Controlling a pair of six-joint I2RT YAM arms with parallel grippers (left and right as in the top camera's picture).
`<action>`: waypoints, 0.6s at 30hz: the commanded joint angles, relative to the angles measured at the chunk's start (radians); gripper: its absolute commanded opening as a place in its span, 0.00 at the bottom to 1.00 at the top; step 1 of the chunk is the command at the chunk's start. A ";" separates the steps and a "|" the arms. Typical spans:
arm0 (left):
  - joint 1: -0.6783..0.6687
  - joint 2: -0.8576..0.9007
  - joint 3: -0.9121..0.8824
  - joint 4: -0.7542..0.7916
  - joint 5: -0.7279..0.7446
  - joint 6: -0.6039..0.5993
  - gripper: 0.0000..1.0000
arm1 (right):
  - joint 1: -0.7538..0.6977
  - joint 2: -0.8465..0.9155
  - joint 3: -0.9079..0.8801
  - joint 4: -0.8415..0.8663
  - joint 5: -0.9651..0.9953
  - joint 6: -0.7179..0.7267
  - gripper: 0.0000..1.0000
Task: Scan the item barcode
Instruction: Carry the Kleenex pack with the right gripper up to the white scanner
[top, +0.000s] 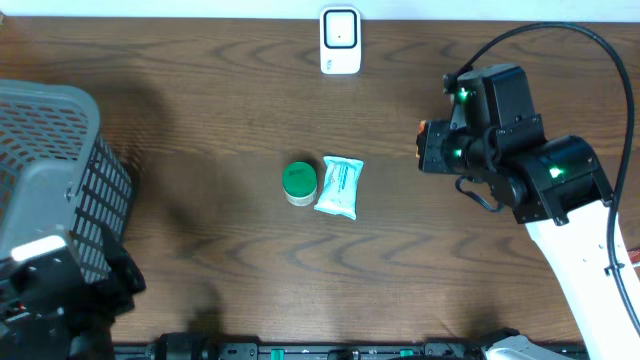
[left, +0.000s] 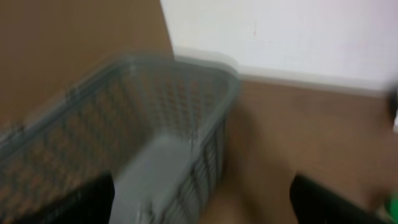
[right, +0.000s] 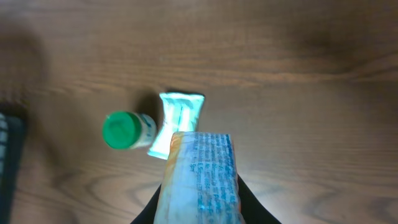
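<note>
Dark wood-grain table (top: 200, 80), white wall (left: 298, 31) beyond its far edge — soft glare

This is a robotics lab bench dressed up as a shop checkout. A dark wood-grain table (top: 200, 100) against a white wall (left: 298, 31) carries a white barcode scanner (top: 340, 40) and a grey mesh basket (top: 45, 130), and the goods in view are small retail ones: a green-capped bottle (top: 299, 183), a teal pouch (top: 338, 187), a printed packet (right: 200, 180). The robot arm (top: 570, 245) with green lights and a loose black cable (top: 560, 26) marks it as a test rig.
</note>
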 joint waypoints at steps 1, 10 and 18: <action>0.006 -0.011 -0.003 -0.130 0.006 0.006 0.90 | 0.023 -0.011 0.010 -0.013 -0.002 -0.065 0.12; 0.006 -0.011 -0.003 -0.498 0.006 0.006 0.90 | 0.095 -0.010 0.010 0.127 0.003 -0.177 0.11; 0.006 -0.011 -0.003 -0.524 0.006 0.006 0.90 | 0.124 0.032 0.010 0.360 0.251 -0.252 0.18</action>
